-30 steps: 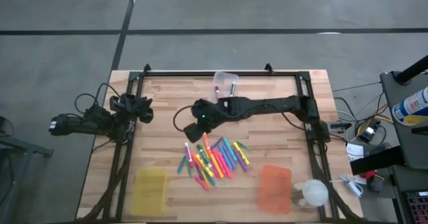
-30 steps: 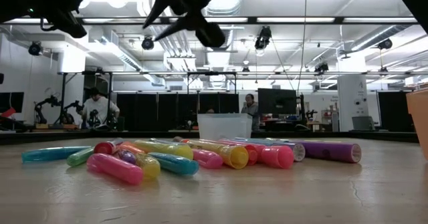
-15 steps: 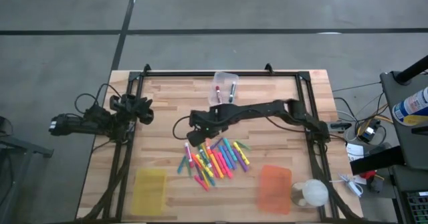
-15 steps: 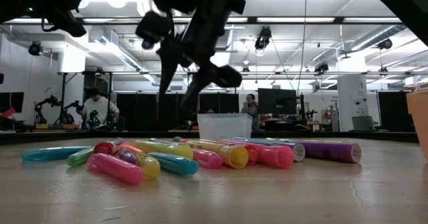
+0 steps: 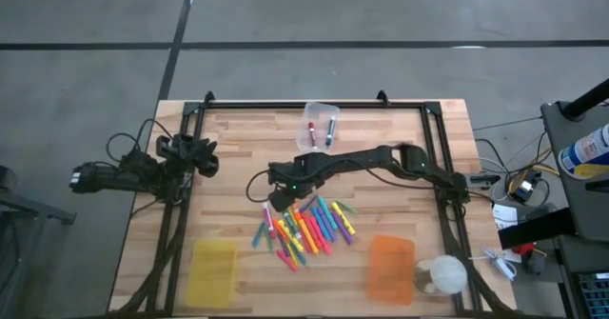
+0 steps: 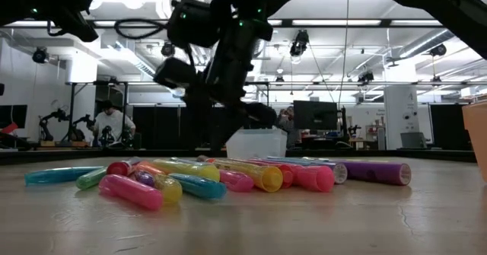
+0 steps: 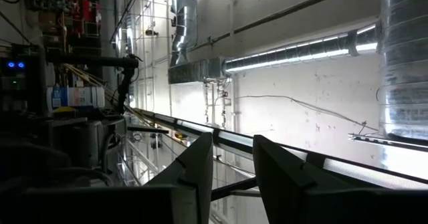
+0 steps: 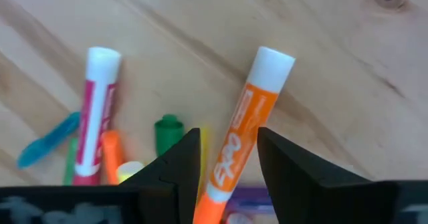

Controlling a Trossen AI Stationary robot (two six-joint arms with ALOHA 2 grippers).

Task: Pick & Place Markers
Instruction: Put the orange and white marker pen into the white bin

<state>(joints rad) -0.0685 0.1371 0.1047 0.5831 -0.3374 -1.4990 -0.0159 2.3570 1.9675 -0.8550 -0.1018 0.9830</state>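
Two markers (image 5: pixel 320 130) lay in the clear bin (image 5: pixel 321 112) at twelve o'clock; the pile (image 5: pixel 306 228) remained (most of it). The right gripper (image 8: pixel 227 158) straddled an orange marker (image 8: pixel 239 142), fingers apart.

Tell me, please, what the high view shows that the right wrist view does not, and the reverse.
Only the high view shows the clear plastic bin, yellow plastic bin, orange plastic bin and the left gripper parked at the table's left edge. Only the right wrist view shows the white-capped orange marker lying between the right gripper fingers. Both show the heap of coloured markers.

Right hand (image 5: pixel 277 198) low, fingers apart, left hand (image 5: pixel 81 178) parked off-table, fingers apart
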